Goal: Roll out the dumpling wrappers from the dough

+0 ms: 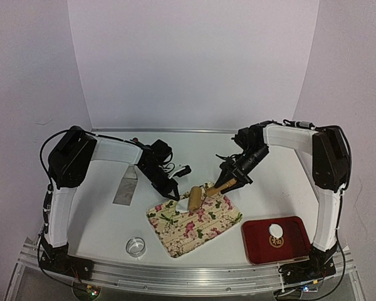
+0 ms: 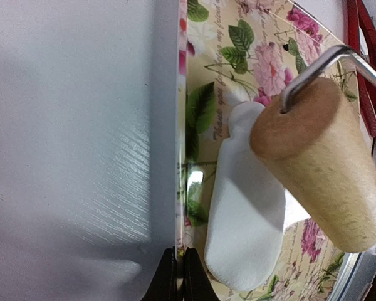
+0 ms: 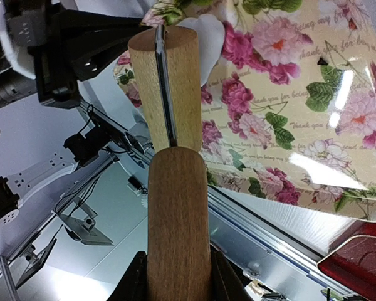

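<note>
A white oblong dough piece (image 2: 247, 213) lies on the floral tray (image 2: 216, 106), with the wooden roller (image 2: 319, 169) held above it. My left gripper (image 2: 179, 254) is shut on the tray's rim, right beside the dough. My right gripper (image 3: 178, 268) is shut on the roller's wooden handle (image 3: 178, 207), and the roller's drum (image 3: 166, 81) sits over the dough (image 3: 210, 44). From above, the roller (image 1: 194, 197) is at the middle of the tray's upper edge between the left gripper (image 1: 173, 192) and the right gripper (image 1: 230, 180). One round dumpling wrapper (image 1: 276, 231) lies in the red tray (image 1: 257, 248).
A metal ring cutter (image 1: 136, 246) stands at the front left. A flat metal scraper (image 1: 125, 188) lies under the left arm. The red tray (image 3: 363, 266) sits just right of the floral tray (image 1: 207, 229), near the table's front rail.
</note>
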